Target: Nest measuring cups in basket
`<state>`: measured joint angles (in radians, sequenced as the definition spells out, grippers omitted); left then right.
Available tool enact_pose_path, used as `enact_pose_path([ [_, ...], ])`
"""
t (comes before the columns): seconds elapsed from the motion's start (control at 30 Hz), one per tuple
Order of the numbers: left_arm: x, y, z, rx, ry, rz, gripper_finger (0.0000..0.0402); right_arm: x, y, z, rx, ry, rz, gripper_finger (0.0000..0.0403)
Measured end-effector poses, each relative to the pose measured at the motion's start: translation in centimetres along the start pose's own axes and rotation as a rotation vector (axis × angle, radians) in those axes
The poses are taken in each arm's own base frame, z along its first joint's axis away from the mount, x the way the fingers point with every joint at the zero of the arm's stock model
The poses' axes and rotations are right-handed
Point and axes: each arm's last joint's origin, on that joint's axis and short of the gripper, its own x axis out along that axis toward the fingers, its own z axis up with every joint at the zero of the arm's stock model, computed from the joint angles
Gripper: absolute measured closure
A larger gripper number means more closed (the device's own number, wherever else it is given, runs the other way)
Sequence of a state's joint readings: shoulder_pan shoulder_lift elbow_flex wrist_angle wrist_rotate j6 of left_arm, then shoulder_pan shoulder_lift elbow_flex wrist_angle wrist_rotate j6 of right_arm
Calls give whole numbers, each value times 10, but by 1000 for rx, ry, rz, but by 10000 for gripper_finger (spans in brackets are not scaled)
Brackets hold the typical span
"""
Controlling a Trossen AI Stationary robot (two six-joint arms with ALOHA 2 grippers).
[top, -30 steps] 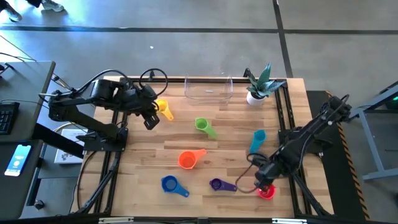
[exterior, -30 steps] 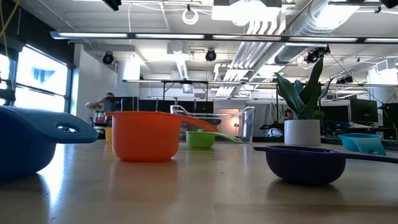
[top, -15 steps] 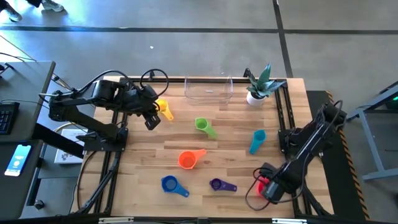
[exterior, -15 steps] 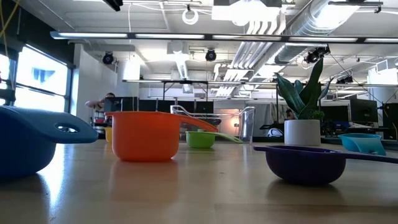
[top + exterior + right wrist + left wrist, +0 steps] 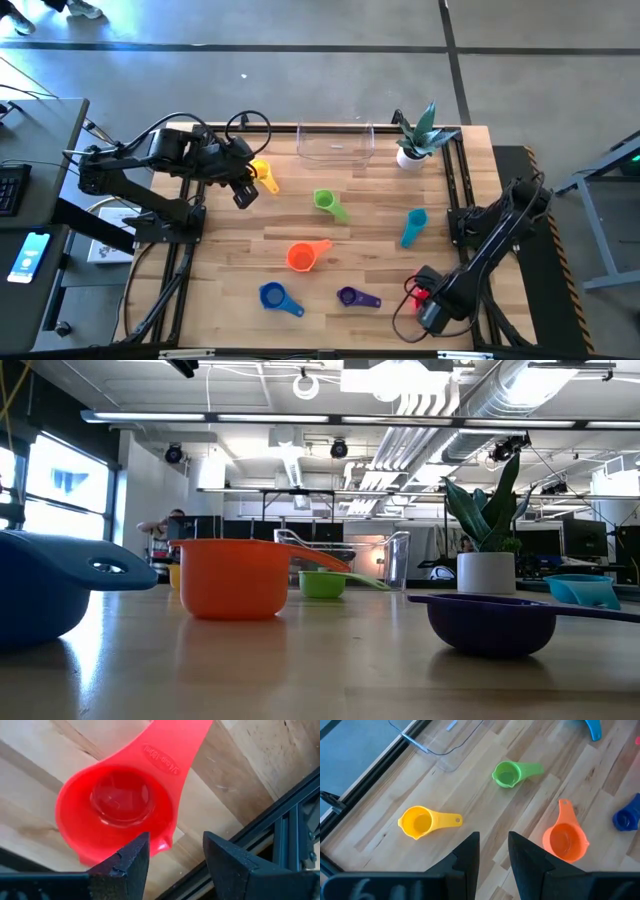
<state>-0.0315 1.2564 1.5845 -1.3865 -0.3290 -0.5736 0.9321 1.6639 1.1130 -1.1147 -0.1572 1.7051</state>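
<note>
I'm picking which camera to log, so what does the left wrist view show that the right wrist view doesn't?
Only the left wrist view shows the yellow cup, the green cup, the orange cup, an edge of the blue cup and a corner of the clear basket, all apart on the table, with the left gripper open above them. Only the right wrist view shows more than a sliver of the red cup, close under the open right gripper beside the table's dark frame. Both show the wooden tabletop and their own two dark fingers.

Seven cups — yellow [image 5: 262, 174], green [image 5: 328, 203], orange [image 5: 304, 256], blue [image 5: 275, 297], purple [image 5: 352, 297], red [image 5: 120, 810], light blue [image 5: 413, 226] — one basket [image 5: 335, 144], one plant pot [image 5: 411, 155], two arms.
</note>
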Motion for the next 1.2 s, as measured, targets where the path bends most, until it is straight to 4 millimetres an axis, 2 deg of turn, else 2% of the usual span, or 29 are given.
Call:
enact_pose_path([
  [0.47,0,0,0,2,1,1,310,26,20,3,67,-31,-6,229],
  [0.6,0,0,0,3,1,1,310,27,20,3,79,-32,-8,264],
  [0.9,0,0,0,30,8,-9,309,26,18,3,82,-16,-20,386],
  [1.2,0,-3,-2,37,70,-105,309,16,13,2,143,-24,-2,398],
])
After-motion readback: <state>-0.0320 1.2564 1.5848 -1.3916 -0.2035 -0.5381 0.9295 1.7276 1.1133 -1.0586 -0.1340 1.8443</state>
